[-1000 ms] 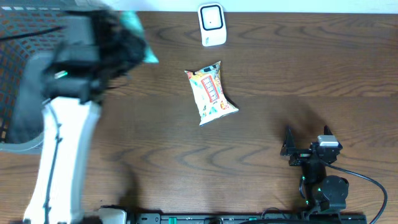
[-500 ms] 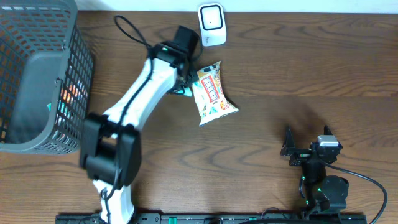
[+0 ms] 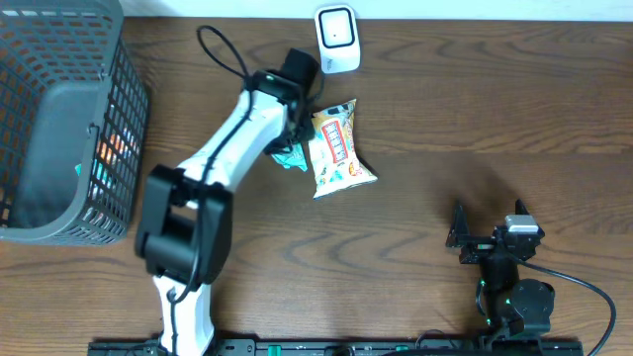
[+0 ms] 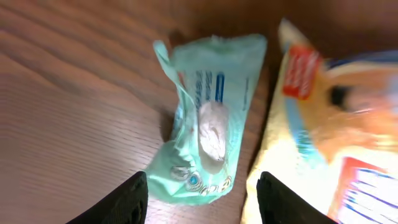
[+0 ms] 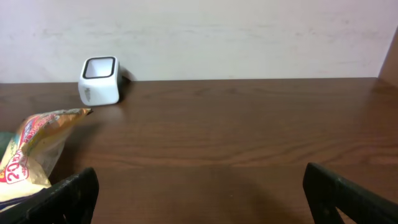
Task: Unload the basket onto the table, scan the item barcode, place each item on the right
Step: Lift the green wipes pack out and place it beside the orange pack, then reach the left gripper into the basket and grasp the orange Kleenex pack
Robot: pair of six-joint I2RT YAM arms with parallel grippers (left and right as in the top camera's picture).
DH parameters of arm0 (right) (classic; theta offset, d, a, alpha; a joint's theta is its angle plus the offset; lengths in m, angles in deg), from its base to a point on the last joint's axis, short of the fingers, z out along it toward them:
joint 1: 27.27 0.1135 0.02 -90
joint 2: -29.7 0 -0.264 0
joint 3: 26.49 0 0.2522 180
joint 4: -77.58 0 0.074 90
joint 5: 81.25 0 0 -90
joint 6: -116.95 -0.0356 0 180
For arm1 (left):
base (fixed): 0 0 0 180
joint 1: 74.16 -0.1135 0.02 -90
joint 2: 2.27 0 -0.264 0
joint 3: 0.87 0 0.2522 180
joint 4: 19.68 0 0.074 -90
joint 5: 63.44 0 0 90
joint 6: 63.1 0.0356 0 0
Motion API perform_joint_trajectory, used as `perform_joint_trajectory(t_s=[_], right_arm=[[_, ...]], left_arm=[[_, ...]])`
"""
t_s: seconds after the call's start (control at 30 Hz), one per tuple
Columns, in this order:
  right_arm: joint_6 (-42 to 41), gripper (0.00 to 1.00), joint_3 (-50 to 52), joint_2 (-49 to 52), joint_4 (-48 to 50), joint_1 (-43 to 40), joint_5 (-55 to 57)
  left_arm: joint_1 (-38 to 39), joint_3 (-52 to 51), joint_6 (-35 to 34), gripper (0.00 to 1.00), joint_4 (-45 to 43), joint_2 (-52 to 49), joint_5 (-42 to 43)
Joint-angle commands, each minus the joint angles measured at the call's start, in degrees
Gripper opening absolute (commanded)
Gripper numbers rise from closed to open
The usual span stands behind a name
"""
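Teal packet lying on table: seeming light, soft, slippery film; pinching across narrow middle looking safest. Left tool hovering spread over it, grasping nothing.

Mock shop checkout — a test bench
A white barcode scanner, a dark mesh shopping basket and a snack bag sit on a wooden table before a plain pale wall.
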Motion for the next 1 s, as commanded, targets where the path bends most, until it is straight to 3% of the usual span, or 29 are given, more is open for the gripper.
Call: perform_joint_trajectory(t_s=[0.0,0.07,0.17,0.3,0.47,0.7,0.97], right_arm=[[0.83,0.99,0.07,-0.31,-0.20,-0.15,0.07],[0.81,0.99,0.07,-0.31,-0.20,-0.15,0.09],[0.83,0.99,0.07,-0.31,-0.20,-0.15,0.09],[0.81,0.99,0.07,-0.31,-0.20,-0.15,0.07],[0.83,0.99,0.07,-0.31,-0.20,-0.15,0.07],[0.83,0.99,0.07,-0.31,-0.20,-0.15,0.09],[0.83,0.99,0.07,-0.31,-0.20,-0.15,0.07]], left_arm=[[-4.31,4.11,2.54,0.55,-0.20,10.49,-1.20],[-7.19,4.11,2.51,0.58,-0.74,14.93,-2.56],[-12.61,4.11,2.54,0.73,-1.29,21.33,-7.52],[-21.84,4.11,2.49,0.79,-1.33,28.52,-14.12],[-36.02,4.11,3.61,0.80,-1.44,32.63,-14.10],[-52.43,2.58,3.61,0.80,-0.24,29.27,-14.01],[-54.34,2.19,16.26,0.80,0.79,18.53,-5.62]])
